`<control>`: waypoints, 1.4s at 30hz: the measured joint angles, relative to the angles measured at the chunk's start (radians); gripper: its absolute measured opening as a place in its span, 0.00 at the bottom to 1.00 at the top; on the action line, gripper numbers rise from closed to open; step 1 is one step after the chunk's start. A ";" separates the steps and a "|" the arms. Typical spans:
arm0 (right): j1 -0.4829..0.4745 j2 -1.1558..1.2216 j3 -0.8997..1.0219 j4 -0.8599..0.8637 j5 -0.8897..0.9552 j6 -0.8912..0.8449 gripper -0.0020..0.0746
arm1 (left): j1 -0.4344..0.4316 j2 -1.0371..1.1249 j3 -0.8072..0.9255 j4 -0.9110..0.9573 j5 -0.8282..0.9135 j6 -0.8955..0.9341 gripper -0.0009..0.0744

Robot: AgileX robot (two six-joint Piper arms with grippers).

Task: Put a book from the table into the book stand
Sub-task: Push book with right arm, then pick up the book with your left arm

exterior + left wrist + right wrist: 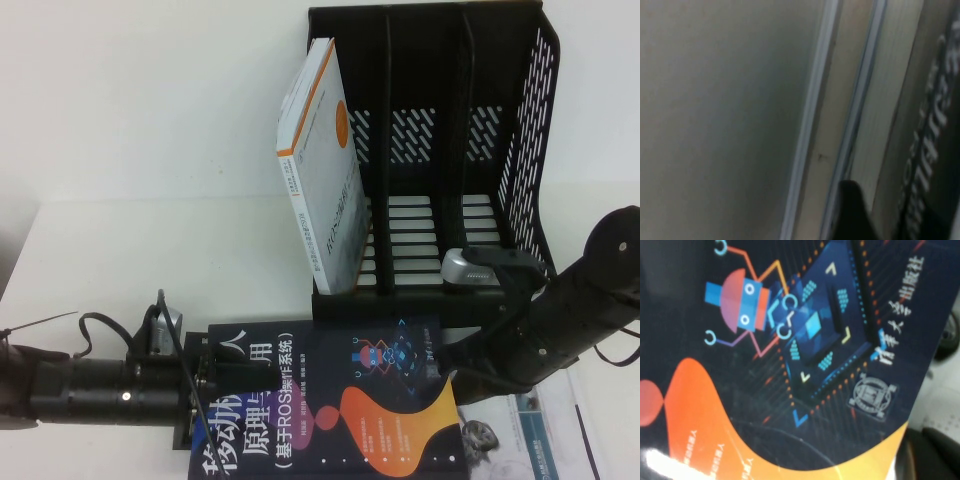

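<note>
Two grippers flank the book (330,400), low centre on the table (130,270) | left gripper (200,385) is still closing on its top edge, right gripper (450,372) fingers unreadable | I'd lift level, tip upright, aim for the book stand (440,160) middle slot.

A white book (322,165) with an orange stripe along its edge and an orange circle on the cover stands in the leftmost slot of the black rack, leaning so that its top tips left, out past the rack's left wall. Its lower end rests on the slatted base. Grey lettering runs down its cover.

A second white book (545,435) lies flat on the bench at the near right, partly hidden under the dark arm and the navy cover beside it. Grey drawings show on its visible part.

Behind the bench rises a plain pale wall (140,100).
</note>
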 joint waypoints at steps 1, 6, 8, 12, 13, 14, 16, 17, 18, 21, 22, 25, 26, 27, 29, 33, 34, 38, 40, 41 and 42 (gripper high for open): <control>0.000 0.000 0.000 0.002 -0.001 -0.002 0.03 | 0.000 0.000 0.000 0.000 0.000 0.002 0.58; 0.000 0.000 0.000 -0.005 -0.001 -0.001 0.03 | 0.000 0.000 0.000 0.000 0.000 -0.010 0.41; 0.000 0.000 0.000 -0.017 -0.001 0.015 0.03 | 0.000 0.000 0.000 0.000 0.000 -0.024 0.41; 0.011 -0.015 0.000 -0.100 -0.005 0.107 0.03 | -0.004 -0.025 0.000 0.021 -0.029 -0.043 0.41; 0.014 -0.026 0.000 -0.145 -0.005 0.142 0.03 | -0.006 -0.038 0.000 0.028 -0.045 -0.050 0.41; 0.018 -0.040 0.002 -0.202 -0.005 0.180 0.03 | -0.009 -0.056 0.000 0.041 -0.073 -0.053 0.41; 0.018 -0.075 0.006 -0.314 0.005 0.249 0.03 | -0.009 -0.100 0.006 0.069 -0.113 -0.061 0.41; 0.018 -0.102 0.006 -0.373 0.014 0.290 0.03 | -0.009 -0.133 0.009 0.080 -0.126 -0.068 0.41; 0.018 -0.133 0.006 -0.432 0.025 0.333 0.03 | -0.009 -0.170 0.010 0.094 -0.133 -0.079 0.41; 0.018 -0.229 0.006 -0.583 0.057 0.444 0.03 | -0.009 -0.297 0.011 0.130 -0.140 -0.112 0.41; 0.018 -0.263 0.006 -0.628 0.067 0.474 0.03 | -0.009 -0.332 0.013 0.141 -0.140 -0.123 0.41; 0.018 -0.350 0.006 -0.710 0.099 0.522 0.03 | -0.009 -0.464 0.018 0.183 -0.142 -0.156 0.41; 0.018 -0.378 0.006 -0.727 0.113 0.528 0.03 | -0.009 -0.499 0.018 0.193 -0.146 -0.163 0.41; 0.018 -0.405 0.006 -0.736 0.125 0.535 0.03 | -0.009 -0.543 0.018 0.200 -0.146 -0.172 0.41; 0.018 -0.447 0.006 -0.749 0.142 0.539 0.03 | -0.009 -0.630 0.013 0.205 -0.146 -0.197 0.40; 0.018 -0.520 0.007 -0.768 0.176 0.544 0.03 | -0.011 -0.770 -0.075 0.268 -0.131 -0.315 0.40; 0.018 -0.531 0.007 -0.771 0.181 0.544 0.03 | -0.019 -0.801 -0.115 0.297 -0.123 -0.359 0.38; 0.018 -0.569 0.008 -0.775 0.219 0.546 0.03 | -0.104 -0.893 -0.287 0.467 -0.135 -0.538 0.16; 0.018 -0.584 0.009 -0.775 0.239 0.546 0.03 | -0.173 -0.913 -0.399 0.552 -0.143 -0.625 0.16; 0.018 -0.589 0.011 -0.775 0.245 0.546 0.03 | -0.202 -0.915 -0.456 0.577 -0.145 -0.654 0.16; 0.018 -0.598 0.011 -0.775 0.249 0.546 0.03 | -0.238 -0.915 -0.515 0.606 -0.151 -0.685 0.16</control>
